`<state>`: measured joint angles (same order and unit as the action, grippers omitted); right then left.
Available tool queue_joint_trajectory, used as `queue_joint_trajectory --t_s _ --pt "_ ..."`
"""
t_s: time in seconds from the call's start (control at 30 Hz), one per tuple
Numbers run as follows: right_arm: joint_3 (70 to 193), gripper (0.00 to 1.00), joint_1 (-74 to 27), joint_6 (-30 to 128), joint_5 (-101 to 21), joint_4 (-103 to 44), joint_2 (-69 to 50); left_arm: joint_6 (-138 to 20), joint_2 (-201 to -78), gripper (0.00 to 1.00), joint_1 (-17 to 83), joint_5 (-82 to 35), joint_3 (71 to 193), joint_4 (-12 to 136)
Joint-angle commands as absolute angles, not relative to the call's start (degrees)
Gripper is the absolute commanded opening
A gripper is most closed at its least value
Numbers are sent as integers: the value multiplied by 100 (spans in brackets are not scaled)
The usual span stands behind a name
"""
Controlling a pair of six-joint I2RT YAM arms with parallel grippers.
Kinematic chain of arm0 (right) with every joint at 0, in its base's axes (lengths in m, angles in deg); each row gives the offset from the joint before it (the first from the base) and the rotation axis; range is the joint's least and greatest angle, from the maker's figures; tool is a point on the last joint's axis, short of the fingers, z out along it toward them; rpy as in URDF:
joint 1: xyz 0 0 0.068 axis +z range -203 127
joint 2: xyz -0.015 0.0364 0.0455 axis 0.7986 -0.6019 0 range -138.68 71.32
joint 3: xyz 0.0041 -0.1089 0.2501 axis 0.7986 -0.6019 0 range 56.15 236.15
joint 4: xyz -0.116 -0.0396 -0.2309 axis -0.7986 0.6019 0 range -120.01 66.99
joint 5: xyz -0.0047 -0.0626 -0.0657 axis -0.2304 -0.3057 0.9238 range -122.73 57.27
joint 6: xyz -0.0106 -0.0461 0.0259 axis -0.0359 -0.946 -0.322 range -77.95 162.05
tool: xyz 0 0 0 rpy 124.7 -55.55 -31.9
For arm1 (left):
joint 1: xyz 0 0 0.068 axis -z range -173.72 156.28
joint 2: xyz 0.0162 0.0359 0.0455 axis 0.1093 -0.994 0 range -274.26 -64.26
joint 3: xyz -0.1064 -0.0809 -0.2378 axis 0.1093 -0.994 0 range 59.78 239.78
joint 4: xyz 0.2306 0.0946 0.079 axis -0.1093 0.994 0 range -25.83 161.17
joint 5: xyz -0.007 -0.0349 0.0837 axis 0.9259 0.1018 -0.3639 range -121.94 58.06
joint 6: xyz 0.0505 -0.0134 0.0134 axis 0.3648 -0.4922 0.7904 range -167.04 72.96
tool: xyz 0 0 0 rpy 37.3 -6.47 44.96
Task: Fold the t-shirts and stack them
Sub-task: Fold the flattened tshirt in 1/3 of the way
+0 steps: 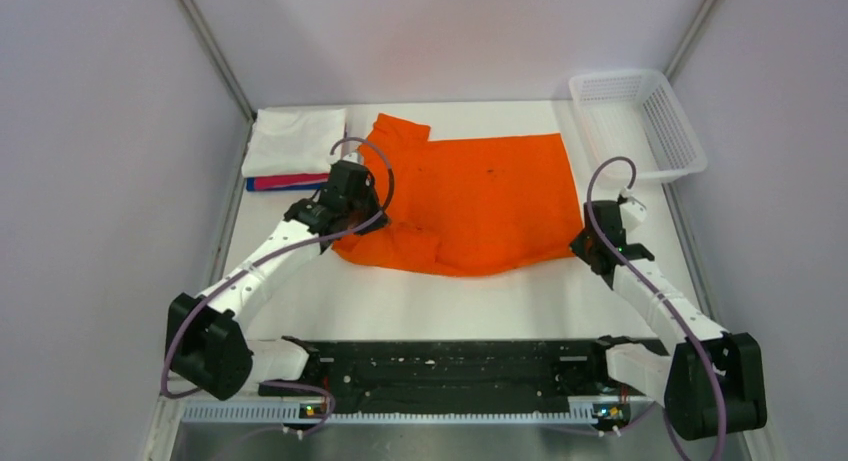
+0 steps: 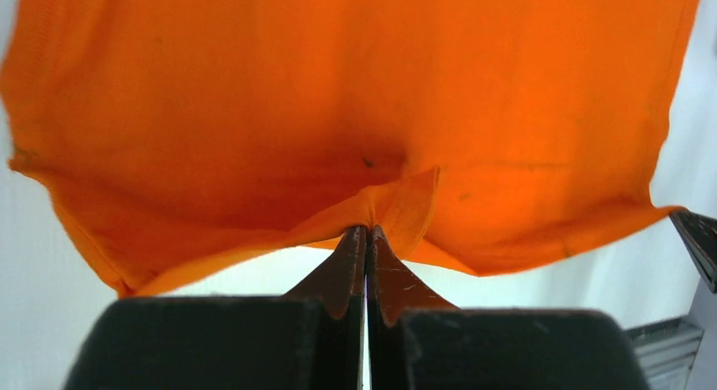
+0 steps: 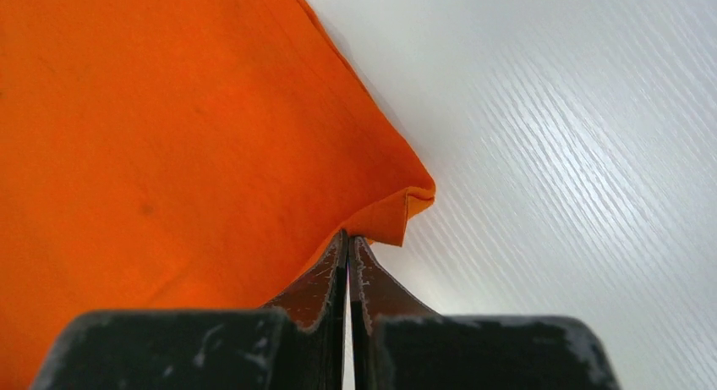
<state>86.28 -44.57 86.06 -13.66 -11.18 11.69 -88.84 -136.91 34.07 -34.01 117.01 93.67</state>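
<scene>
A bright orange t-shirt lies spread across the middle of the table, rumpled along its left side. My left gripper is shut on a pinch of its near edge, toward the left; in the left wrist view the orange t-shirt hangs lifted off the table from the closed left gripper. My right gripper is shut on the shirt's near right corner, where the orange t-shirt meets the closed right gripper low over the table. Folded t-shirts, white over pink-red and blue, lie stacked at the back left.
A white mesh basket stands at the back right corner. Grey walls close in the table on the left, right and back. A black rail runs between the arm bases at the near edge.
</scene>
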Motion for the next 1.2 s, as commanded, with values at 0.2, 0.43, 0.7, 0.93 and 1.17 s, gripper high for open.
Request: queue_joint_trajectory --t_s 0.2,0.43,0.7,0.93,1.17 --pt "9872 0 -4501 8159 -917 -1446 80 -8220 -14301 0 2688 -3251 12540 8721" --pt "10289 0 -4569 7990 -865 -1658 -426 -7780 -14769 0 2492 -3408 13037 8519" --pt "10629 0 -4667 7875 -1013 -2081 -1121 -7462 -15646 0 2209 -3435 13623 8310" --pt "11176 0 -4726 7449 -811 -2545 -1898 -7431 -16584 0 1919 -3486 14236 8495" --pt "11869 51 -4763 7098 -1211 -2287 -2551 -7646 -17207 54 1708 -3539 14843 8788"
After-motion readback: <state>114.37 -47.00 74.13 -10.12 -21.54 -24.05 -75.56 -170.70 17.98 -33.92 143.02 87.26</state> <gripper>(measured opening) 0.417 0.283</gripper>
